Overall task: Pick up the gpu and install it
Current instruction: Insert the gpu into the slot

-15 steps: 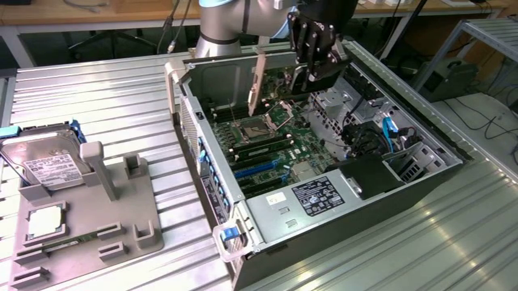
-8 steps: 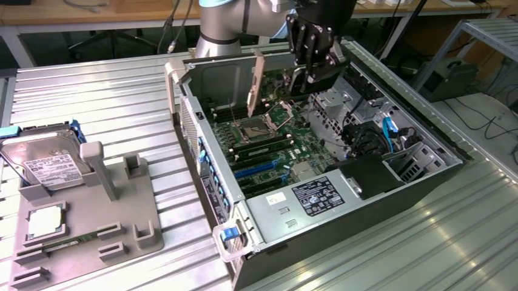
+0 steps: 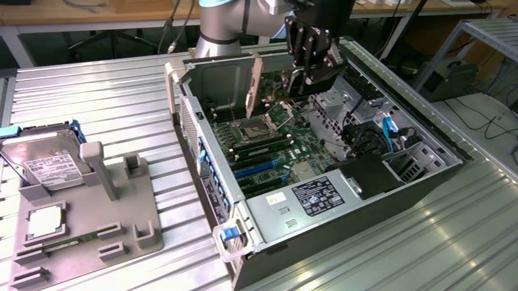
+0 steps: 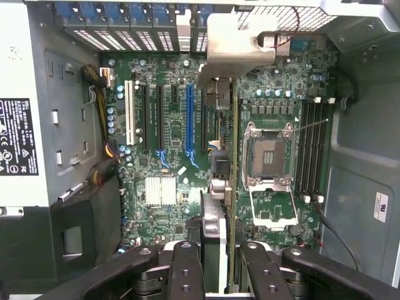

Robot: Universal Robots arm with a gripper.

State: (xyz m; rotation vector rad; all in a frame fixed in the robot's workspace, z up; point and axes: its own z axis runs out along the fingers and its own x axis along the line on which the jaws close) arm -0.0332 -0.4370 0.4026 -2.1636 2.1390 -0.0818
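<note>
The gpu (image 4: 234, 156) appears edge-on in the wrist view as a thin green board line, with its silver bracket (image 4: 234, 44) at the far end by the case's rear slot openings. My gripper (image 4: 219, 253) is shut on the card's near end, one black finger (image 4: 185, 269) on each side. In the exterior view the gripper (image 3: 306, 80) hangs inside the open computer case (image 3: 212, 182). It holds the gpu (image 3: 275, 82) upright above the motherboard, and the bracket (image 3: 253, 85) points toward the case's rear wall. Left of the card in the wrist view lie the blue expansion slot (image 4: 189, 125) and black slots.
The open CPU socket (image 4: 269, 156) and memory slots (image 4: 312, 150) lie beside the card. The power supply (image 3: 324, 194) and drive cables (image 3: 380, 136) fill the case's near end. On the exterior view's left, a grey holder (image 3: 97, 212) carries a hard drive (image 3: 48, 167), a processor (image 3: 45, 221) and a memory stick (image 3: 57, 245).
</note>
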